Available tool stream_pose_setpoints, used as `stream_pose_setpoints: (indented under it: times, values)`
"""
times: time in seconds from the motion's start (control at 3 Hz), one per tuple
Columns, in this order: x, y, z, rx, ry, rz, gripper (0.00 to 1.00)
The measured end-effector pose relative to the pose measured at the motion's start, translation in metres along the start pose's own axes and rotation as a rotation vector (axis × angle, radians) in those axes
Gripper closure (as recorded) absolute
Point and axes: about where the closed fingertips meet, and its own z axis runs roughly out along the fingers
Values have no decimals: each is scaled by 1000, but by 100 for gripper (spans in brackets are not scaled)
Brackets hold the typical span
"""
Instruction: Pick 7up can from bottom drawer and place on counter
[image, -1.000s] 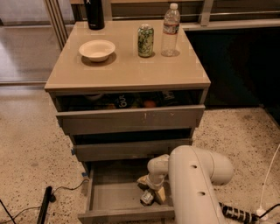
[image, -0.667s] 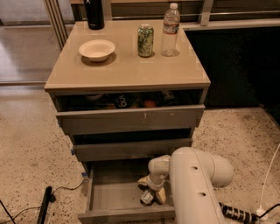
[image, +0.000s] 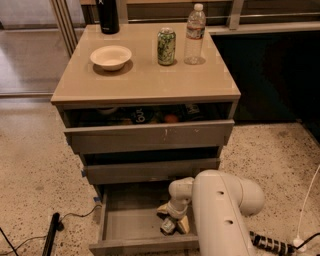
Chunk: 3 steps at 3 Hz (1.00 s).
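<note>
Grey-brown cabinet (image: 150, 136) stands on a speckled floor (image: 35, 150), topped by the glossy beige counter (image: 150, 80). White arm (image: 220, 215) rises from the lower right edge and bends down to the left into the bottom drawer (image: 125, 227), which is pulled well out and shows a bare grey inside. The two shallower drawers above it are only slightly out; the top drawer (image: 150, 116) shows a dark gap with a few things inside, too dim to name.

On the counter, a pale bowl (image: 111, 56) sits toward the left. A clear water bottle (image: 195, 35) stands upright near the back right, with a green can (image: 166, 46) upright just beside it on its left. A black bottle (image: 107, 14) stands at the back left corner.

The gripper (image: 172, 220) is low inside the bottom drawer, near its right side. The 7up can (image: 167, 227), small and silvery, lies on the drawer floor right at the gripper; whether the gripper is clamped on it or standing apart cannot be told.
</note>
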Motion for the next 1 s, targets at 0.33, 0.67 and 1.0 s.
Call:
stream_pose_setpoints:
  times: [0.33, 0.67, 1.0]
  values:
    - [0, 0, 0, 0, 0, 0, 19]
    - [0, 0, 0, 0, 0, 0, 43]
    - [0, 0, 0, 0, 0, 0, 66]
